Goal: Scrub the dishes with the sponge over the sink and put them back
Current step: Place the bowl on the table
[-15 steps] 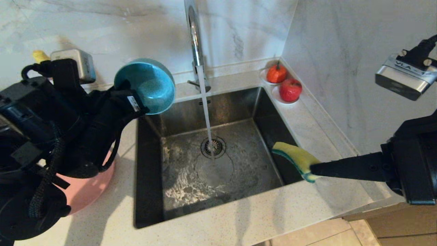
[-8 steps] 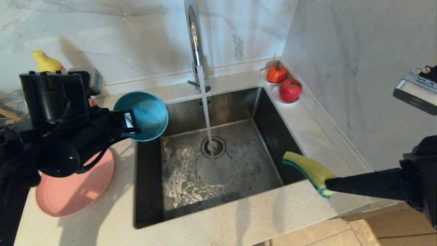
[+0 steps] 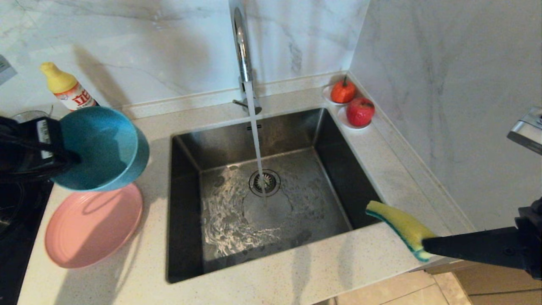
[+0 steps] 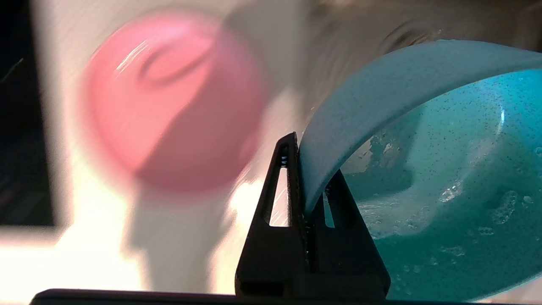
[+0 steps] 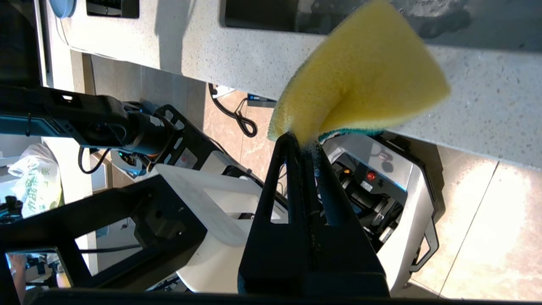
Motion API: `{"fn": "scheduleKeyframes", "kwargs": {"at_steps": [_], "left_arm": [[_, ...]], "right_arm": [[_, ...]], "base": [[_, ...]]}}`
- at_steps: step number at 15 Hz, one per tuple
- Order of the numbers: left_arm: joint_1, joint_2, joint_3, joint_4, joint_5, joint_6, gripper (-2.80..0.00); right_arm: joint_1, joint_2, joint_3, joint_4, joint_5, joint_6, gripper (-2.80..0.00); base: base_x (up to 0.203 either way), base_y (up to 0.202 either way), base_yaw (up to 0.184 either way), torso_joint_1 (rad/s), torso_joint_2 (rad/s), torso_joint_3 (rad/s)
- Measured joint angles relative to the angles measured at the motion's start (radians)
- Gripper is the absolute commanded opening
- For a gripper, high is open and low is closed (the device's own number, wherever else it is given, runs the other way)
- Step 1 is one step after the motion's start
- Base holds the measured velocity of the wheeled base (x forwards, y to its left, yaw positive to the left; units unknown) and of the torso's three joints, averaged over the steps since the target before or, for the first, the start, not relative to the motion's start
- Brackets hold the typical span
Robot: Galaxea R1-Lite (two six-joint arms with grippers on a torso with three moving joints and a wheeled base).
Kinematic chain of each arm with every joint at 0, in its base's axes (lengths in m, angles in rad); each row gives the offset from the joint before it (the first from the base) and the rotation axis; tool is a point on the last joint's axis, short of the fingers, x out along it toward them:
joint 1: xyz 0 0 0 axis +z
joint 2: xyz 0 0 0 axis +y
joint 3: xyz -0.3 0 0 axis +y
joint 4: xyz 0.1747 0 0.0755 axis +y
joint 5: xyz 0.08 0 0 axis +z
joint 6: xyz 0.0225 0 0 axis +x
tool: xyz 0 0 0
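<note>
**Caller:** Marble walls, pale speckled counter (image 3: pixel 296 271), water running from the faucet (image 3: pixel 241 51) straight onto the drain of the sink (image 3: pixel 271 140). You've got the left gripper (image 4: pixel 311 199) pinched tight on the rim of the teal bowl (image 3: pixel 99 146), one finger inside, one outside, and the bowl hangs over the counter, left of the basin, just above the pink plate (image 3: pixel 93 224).

**Partner:** That rim pinch makes sense: it leaves the bowl's inside free. You can see suds and droplets in there from the wrist camera, so I'd judge it scrubbed and headed for its spot beside the plate.

**Caller:** And the right gripper (image 5: pixel 311 148)? Fingers clamped on one end of the sponge (image 3: pixel 400 228), which bends out past them, yellow face up, green layer beneath.

**Partner:** It's at the basin's front right corner, over the counter edge, well clear of the bowl. You're holding it aside, I'd say, ready for the plate, which lies flat on the counter.

**Caller:** Watch the detergent bottle (image 3: pixel 70 91) behind the bowl when you lower it.
</note>
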Motion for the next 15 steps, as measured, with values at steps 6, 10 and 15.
{"fn": "scheduleKeyframes", "kwargs": {"at_steps": [6,10,15], "left_arm": [[0.242,-0.056,-0.048,0.146,-0.102,0.0,-2.8],[0.299,0.042,-0.096,0.091,-0.129,-0.007,-2.8],[0.493,0.194,-0.211,0.077,-0.171,-0.006,-2.8]], "right_arm": [[-0.001,-0.025,0.03,0.002,0.0,0.001,-2.8],[-0.001,-0.052,0.044,0.002,0.0,-0.001,-2.8],[0.0,-0.055,0.057,0.001,0.0,-0.005,-2.8]], "base": [[0.0,0.0,0.0,0.0,0.0,0.0],[0.0,0.0,0.0,0.0,0.0,0.0],[0.0,0.0,0.0,0.0,0.0,0.0]]}}
